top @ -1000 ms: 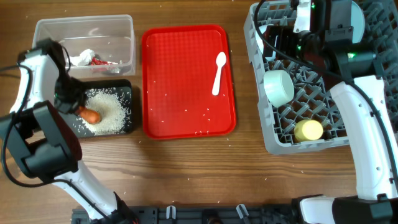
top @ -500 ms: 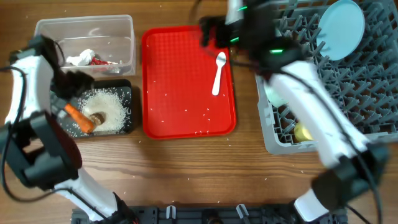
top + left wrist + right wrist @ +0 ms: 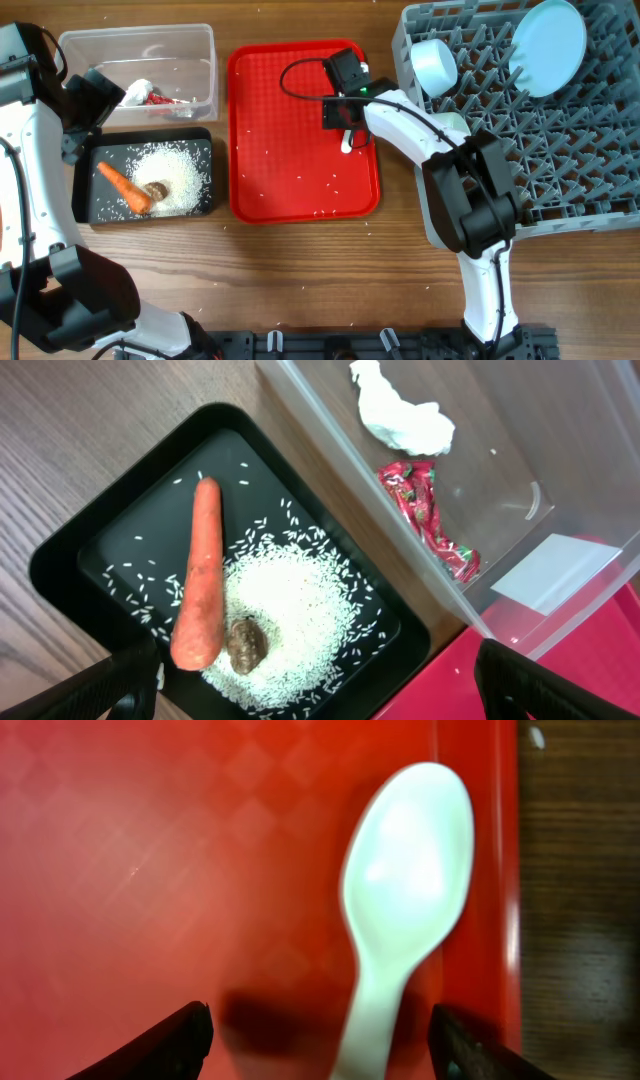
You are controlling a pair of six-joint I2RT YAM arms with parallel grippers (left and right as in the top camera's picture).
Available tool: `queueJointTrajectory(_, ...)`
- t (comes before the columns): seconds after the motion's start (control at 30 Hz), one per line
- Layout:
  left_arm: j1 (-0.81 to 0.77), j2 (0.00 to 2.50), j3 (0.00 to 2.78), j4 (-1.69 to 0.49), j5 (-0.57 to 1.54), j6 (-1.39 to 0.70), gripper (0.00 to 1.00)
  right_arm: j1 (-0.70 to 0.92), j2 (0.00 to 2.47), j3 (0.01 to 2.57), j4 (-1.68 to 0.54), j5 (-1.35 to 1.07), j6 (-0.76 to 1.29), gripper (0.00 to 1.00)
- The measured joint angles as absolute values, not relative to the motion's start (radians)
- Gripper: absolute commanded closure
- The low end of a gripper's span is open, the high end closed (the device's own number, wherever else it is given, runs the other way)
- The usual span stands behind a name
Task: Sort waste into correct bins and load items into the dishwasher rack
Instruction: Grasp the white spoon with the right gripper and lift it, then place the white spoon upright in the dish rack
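An orange carrot (image 3: 200, 590), a small brown food scrap (image 3: 243, 645) and loose white rice (image 3: 300, 610) lie in the black tray (image 3: 60, 560). The clear tub (image 3: 530, 470) holds a crumpled tissue (image 3: 400, 415) and a red wrapper (image 3: 425, 515). My left gripper (image 3: 320, 705) hangs open above the tray, holding nothing. The white spoon (image 3: 405, 900) lies on the red tray (image 3: 150, 840). My right gripper (image 3: 320, 1055) is low over it, jaws apart on either side of the handle. Overhead, the carrot (image 3: 122, 186) lies right of the left gripper (image 3: 85, 115).
The grey dishwasher rack (image 3: 560, 170) at the right holds a light blue plate (image 3: 545, 45) on edge and a light blue bowl (image 3: 432, 62). Rice grains are scattered on the red tray (image 3: 290, 150). The right gripper (image 3: 342, 108) covers most of the spoon (image 3: 347, 143).
The left gripper let go of the carrot, which now lies in the black tray, and drew back up-left. The right arm swung from the rack to the spoon and its jaws have narrowed.
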State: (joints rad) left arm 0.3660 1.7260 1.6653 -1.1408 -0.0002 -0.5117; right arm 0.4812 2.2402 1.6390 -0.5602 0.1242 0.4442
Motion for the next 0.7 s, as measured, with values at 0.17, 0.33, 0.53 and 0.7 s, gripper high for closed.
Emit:
queueJointTrajectory(0.17,0.366,1.726,1.665,-1.148,0.002,-0.509,0.0,0.464,2.261,1.657,-0.539,0.118,0.445,0.82)
queueJointTrajectory(0.33,0.366,1.726,1.665,-1.152,0.002,-0.509,0.0,0.453,2.267,1.665,-0.549,0.117,0.419,0.96)
queueJointTrajectory(0.53,0.366,1.726,1.665,-1.163,0.002,-0.509,0.0,0.453,2.268,1.673,-0.579,0.112,0.364,0.96)
queueJointTrajectory(0.7,0.361,1.726,1.665,-1.163,0.002,-0.509,0.0,0.45,2.247,1.672,-0.656,0.076,0.327,0.96)
